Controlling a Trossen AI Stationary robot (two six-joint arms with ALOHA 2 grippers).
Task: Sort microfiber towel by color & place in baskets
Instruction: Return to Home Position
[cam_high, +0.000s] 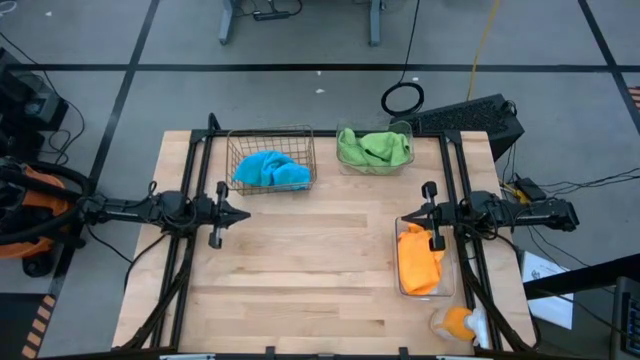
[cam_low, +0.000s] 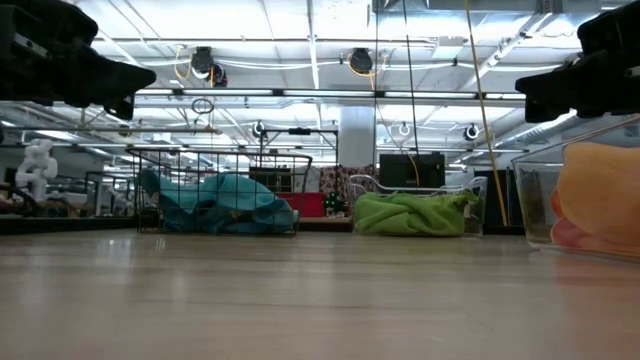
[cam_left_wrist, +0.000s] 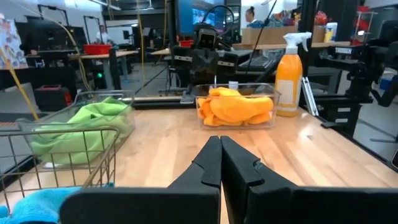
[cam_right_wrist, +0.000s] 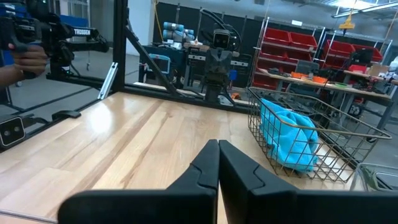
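A blue towel (cam_high: 270, 170) lies in the wire-grid basket (cam_high: 271, 134) at the table's far side. A green towel (cam_high: 374, 149) fills the clear bin (cam_high: 343, 166) beside it. Orange towels (cam_high: 419, 262) lie in the clear bin (cam_high: 401, 290) at the right edge. My left gripper (cam_high: 245, 214) hovers shut over the table's left part, near side of the wire basket. My right gripper (cam_high: 402, 222) hovers shut just above the orange bin's far end, pointing left. Both touch nothing.
An orange spray bottle (cam_high: 458, 322) stands at the table's near right corner, beside the orange bin. The middle and near part of the wooden table (cam_high: 310, 280) is bare wood. Dark frame rails (cam_high: 190, 190) run along both sides.
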